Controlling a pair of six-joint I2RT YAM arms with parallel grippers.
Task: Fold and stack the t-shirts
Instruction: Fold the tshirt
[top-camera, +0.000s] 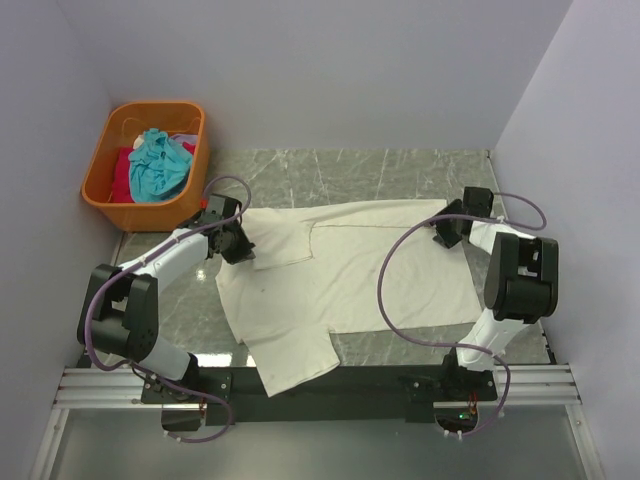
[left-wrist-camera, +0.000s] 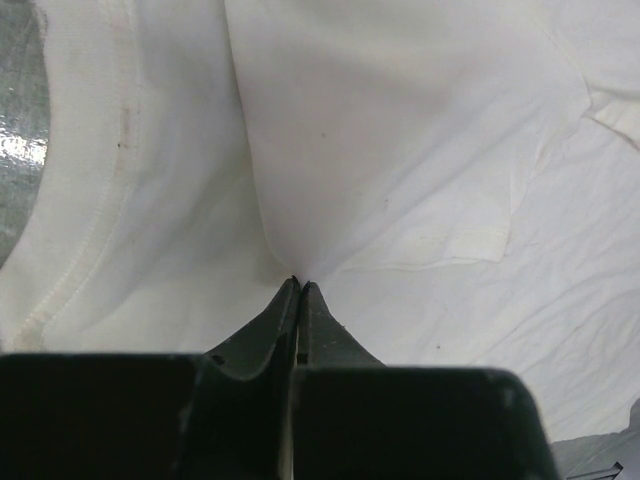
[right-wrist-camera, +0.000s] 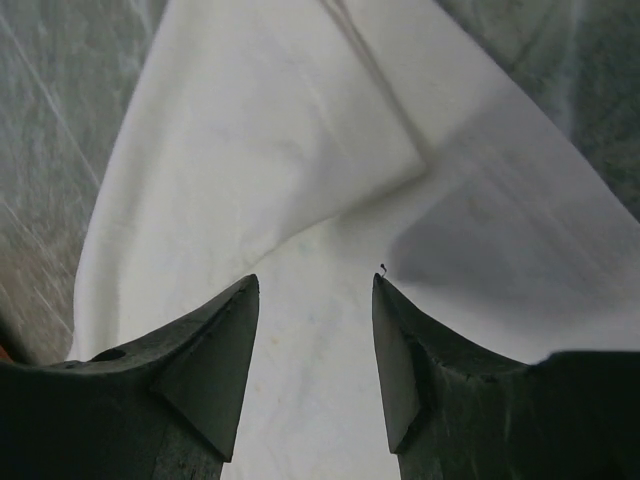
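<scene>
A large cream t-shirt (top-camera: 340, 280) lies spread on the table, its top edge folded over in part. My left gripper (top-camera: 237, 243) rests on the shirt's upper left. In the left wrist view my left gripper (left-wrist-camera: 299, 283) is shut, and the cream cloth (left-wrist-camera: 400, 150) puckers into the tips. My right gripper (top-camera: 447, 228) is at the shirt's upper right corner. In the right wrist view my right gripper (right-wrist-camera: 313, 285) is open, with the cream cloth (right-wrist-camera: 300, 150) lying flat beneath and between the jaws. A teal t-shirt (top-camera: 160, 165) and a red t-shirt (top-camera: 122, 172) lie bundled in the basket.
An orange plastic basket (top-camera: 155, 104) stands at the back left, beside the left wall. The grey marble table (top-camera: 400, 170) shows behind the shirt. Walls close in on the left, back and right. A black rail (top-camera: 350, 380) runs along the near edge, and the shirt's lower sleeve overhangs it.
</scene>
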